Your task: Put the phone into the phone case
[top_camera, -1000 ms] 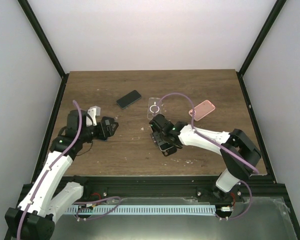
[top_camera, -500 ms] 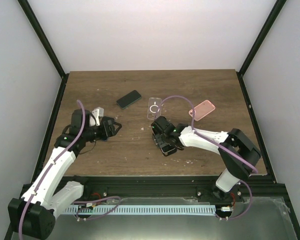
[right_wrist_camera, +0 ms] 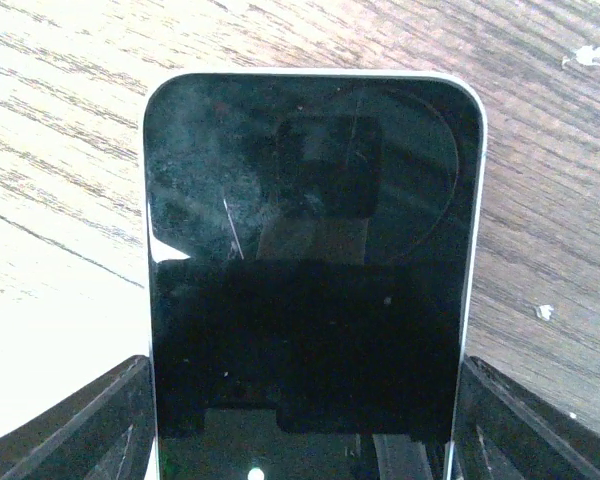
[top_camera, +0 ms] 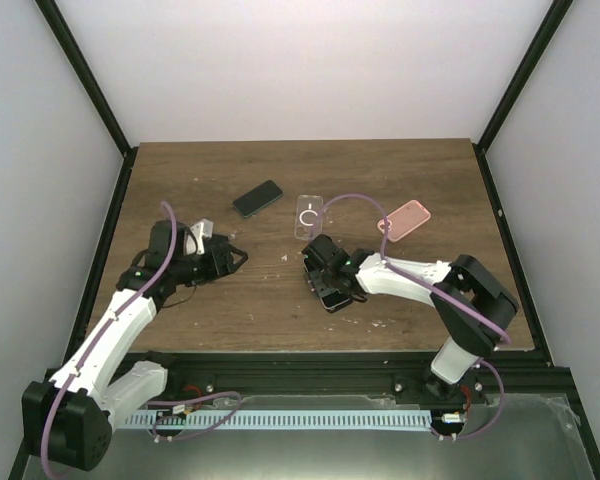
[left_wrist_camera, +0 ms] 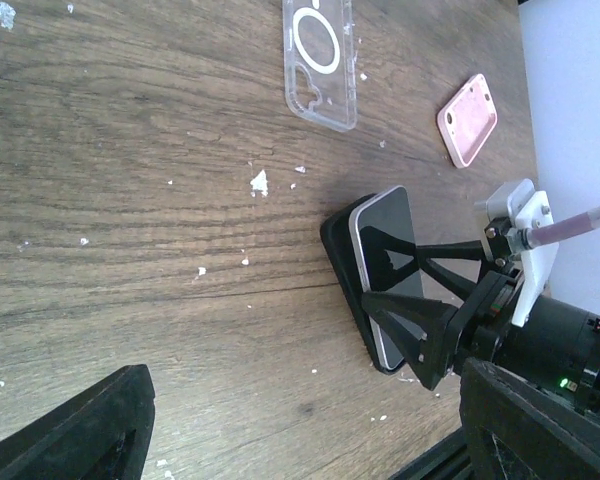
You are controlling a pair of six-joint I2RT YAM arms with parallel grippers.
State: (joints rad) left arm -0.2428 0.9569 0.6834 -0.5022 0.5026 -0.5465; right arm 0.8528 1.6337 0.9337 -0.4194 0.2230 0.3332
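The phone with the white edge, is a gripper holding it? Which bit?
Yes. The right gripper holds the phone by its two long sides. The left gripper holds nothing.

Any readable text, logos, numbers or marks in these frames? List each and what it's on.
No words, brands or numbers can be read in any view.
Only mark: a white ring printed on the clear case.
Phone screen: dark, only reflections.
Pink case: plain.
Back phone: too small to tell.
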